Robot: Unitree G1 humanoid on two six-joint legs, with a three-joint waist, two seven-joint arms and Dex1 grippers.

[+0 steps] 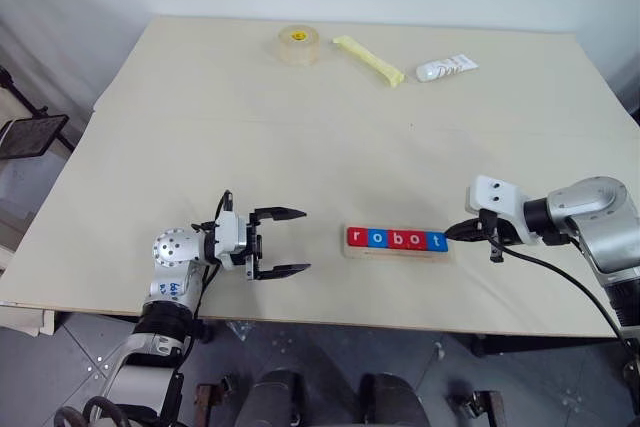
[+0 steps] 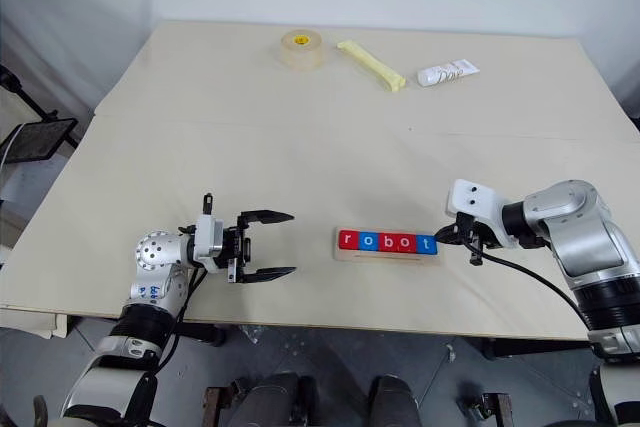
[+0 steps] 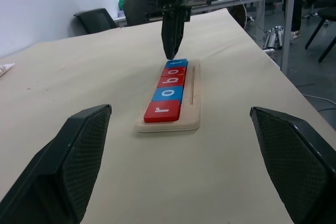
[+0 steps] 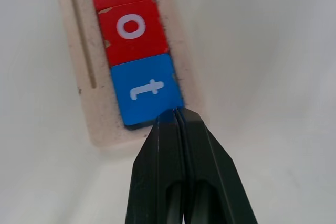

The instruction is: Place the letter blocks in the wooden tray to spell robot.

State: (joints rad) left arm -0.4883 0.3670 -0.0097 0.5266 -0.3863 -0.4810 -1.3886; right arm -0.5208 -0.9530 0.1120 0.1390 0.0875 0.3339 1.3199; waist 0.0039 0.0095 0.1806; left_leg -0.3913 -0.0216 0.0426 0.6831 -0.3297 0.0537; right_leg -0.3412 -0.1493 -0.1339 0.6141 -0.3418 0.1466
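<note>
All five letter blocks [image 1: 396, 239] sit in the wooden tray [image 1: 397, 252] near the table's front edge, reading robot. Your right gripper [image 4: 178, 116] is pinched closed and empty, tip at the blue t block [image 4: 146, 88]: nudge lightly only. Your left gripper [image 1: 290, 243] hangs open and empty, well apart from the tray; leave it there.

The letter blocks [image 4: 137, 61] look like smooth, glossy painted tiles, lying on the pale, matt, slightly rough wooden tray [image 4: 100, 124] just ahead of the right pincer [image 4: 177, 113]. That pincer's fingers are matt black plastic. The table [image 1: 300, 137] is matt beige.
</note>
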